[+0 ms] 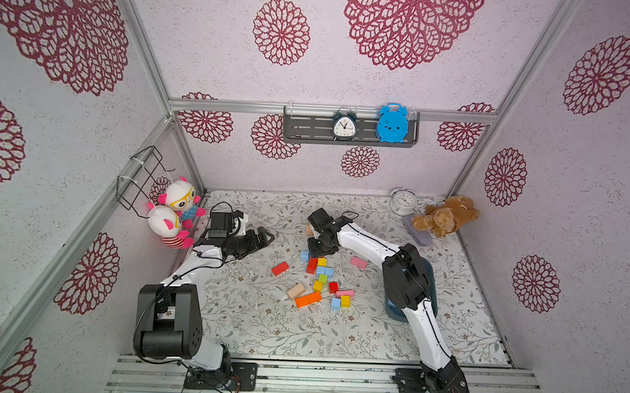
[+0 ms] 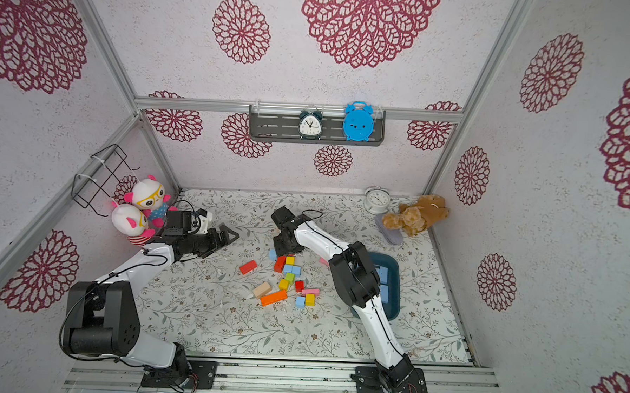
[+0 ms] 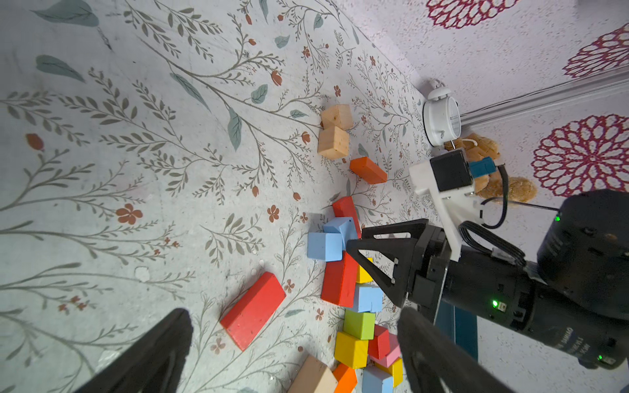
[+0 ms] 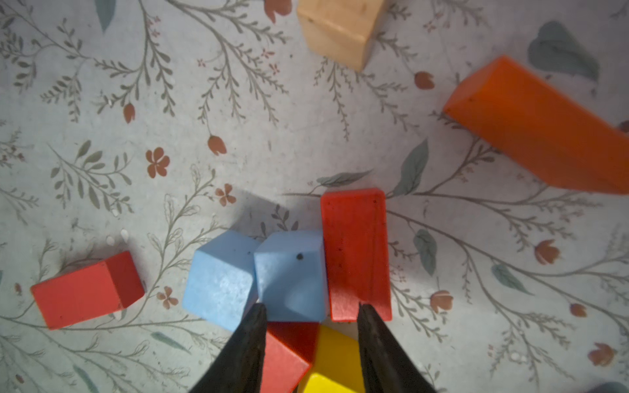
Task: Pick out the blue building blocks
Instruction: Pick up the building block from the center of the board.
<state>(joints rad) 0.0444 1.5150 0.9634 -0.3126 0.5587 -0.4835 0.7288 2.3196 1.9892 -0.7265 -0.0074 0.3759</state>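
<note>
Dark fingers [image 4: 248,347] of the right hand [image 4: 311,308] stand partly apart, gripping nothing. A blue cube [image 4: 291,272] lies just ahead of the tips, wedged between a second blue cube [image 4: 221,279] and a red brick [image 4: 355,255]. To do this well, one tip should probably slip into each seam, spread just enough to clear the cube without pinching the brick. The left hand [image 3: 292,311] gapes wide and empty, well aside.

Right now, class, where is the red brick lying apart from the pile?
In both top views the red brick lies on the table, left of the block pile, near the open left pincer.
</note>
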